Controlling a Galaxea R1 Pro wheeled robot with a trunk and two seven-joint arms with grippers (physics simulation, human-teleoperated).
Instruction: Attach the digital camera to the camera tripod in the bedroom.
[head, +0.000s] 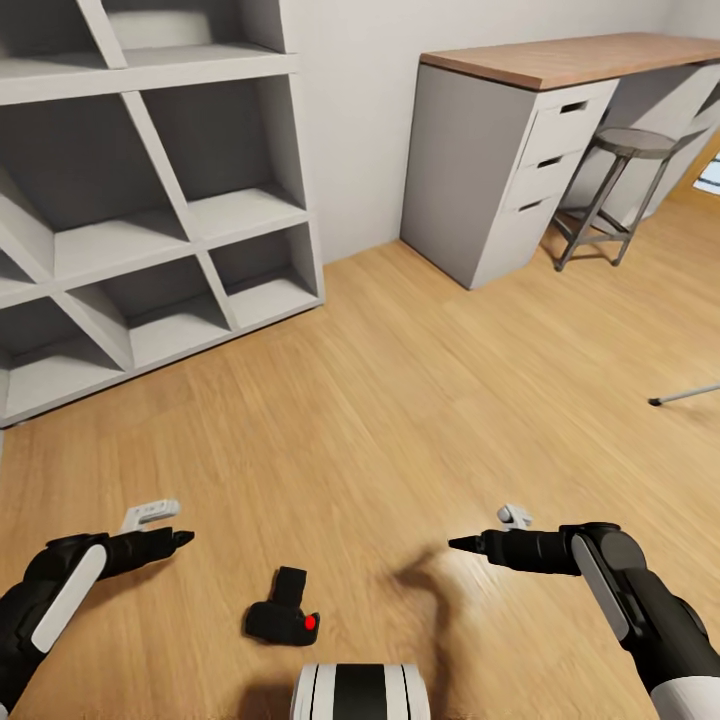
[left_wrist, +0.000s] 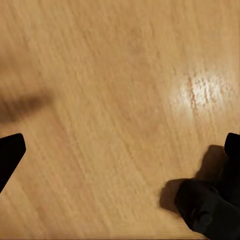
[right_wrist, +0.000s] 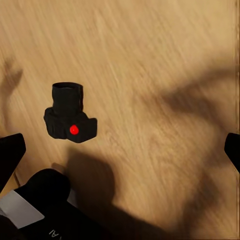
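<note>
The digital camera (head: 283, 612) lies on the wood floor just in front of my base, small and matte black, its red button facing me. In the right wrist view the camera (right_wrist: 69, 117) lies apart from the fingers. My left gripper (head: 182, 523) hovers open over the floor to the camera's left. My right gripper (head: 480, 530) hovers open to its right. Both hold nothing. Of the camera tripod, one silver leg with a black foot (head: 685, 395) shows at the right edge. The dark rounded shape (left_wrist: 207, 210) near the left gripper (left_wrist: 120, 150) is the digital camera.
A grey shelving unit with slanted dividers (head: 150, 200) stands against the wall at the left. A wood-topped desk with drawers (head: 520, 150) stands at the back right, with a round-seated stool (head: 620, 170) beside it. Bare plank floor lies between them.
</note>
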